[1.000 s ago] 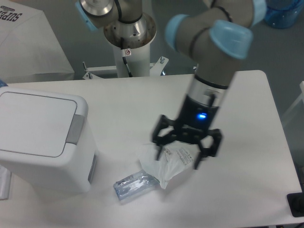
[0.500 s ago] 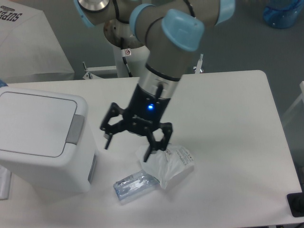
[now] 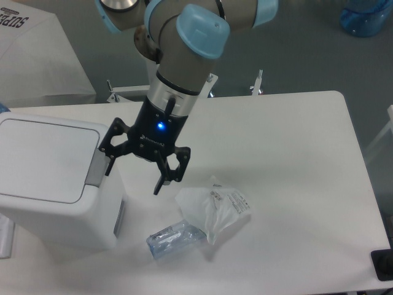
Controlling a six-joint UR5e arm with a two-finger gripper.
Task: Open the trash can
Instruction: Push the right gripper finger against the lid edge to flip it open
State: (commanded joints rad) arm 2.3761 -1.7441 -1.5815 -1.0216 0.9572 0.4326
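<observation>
1. The bin (image 3: 52,178) stands at the left end of the white surface (image 3: 288,141), its flat lid (image 3: 43,158) down and its grey tab (image 3: 96,166) facing the middle of the surface.
2. The arm's hand (image 3: 136,175) hangs just right of the bin, its two dark fingers (image 3: 163,177) spread apart and gripping nothing; the left finger shows close to the tab, though contact cannot be told.
3. A crumpled white bag (image 3: 215,208) with printed text lies on the surface to the lower right of the hand, clear of it.
4. A small clear packet (image 3: 174,239) lies near the front edge, just beside the bag and near the bin's front corner.
5. The right third of the surface lies bare out to its rounded far corner.
6. Behind the surface stands the arm's white pedestal (image 3: 178,74); a white sheet (image 3: 37,55) with lettering fills the upper left, and something blue (image 3: 367,17) sits at the upper right.
</observation>
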